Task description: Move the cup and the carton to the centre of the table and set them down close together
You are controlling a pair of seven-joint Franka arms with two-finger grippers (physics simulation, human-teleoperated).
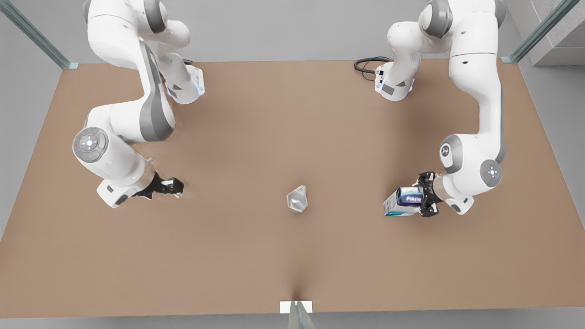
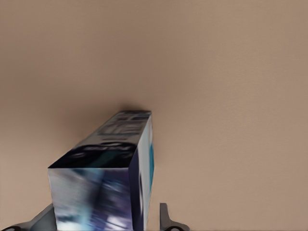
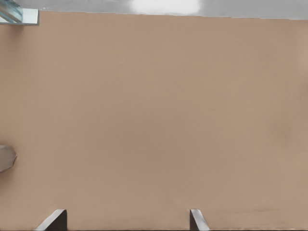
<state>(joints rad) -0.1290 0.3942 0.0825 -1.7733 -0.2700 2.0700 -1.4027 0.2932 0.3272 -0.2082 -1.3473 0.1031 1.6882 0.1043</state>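
Cup (image 1: 297, 199) sits nearest the camera, at counter (image 1: 256, 119) centre: small grey faceted tumbler, translucent-looking, already placed by my read. Carton (image 1: 403, 201), a white-teal box with a dark blue printed side, is pinched in the left pincer (image 1: 422, 201) toward the front view's right, well apart from the cup. Step in hand looks like carton transport; next move calls for carrying it inward and setting it just beside the cup without knocking it. Right pincer (image 1: 176, 186) waits, fingers spread, over bare matte brown counter.
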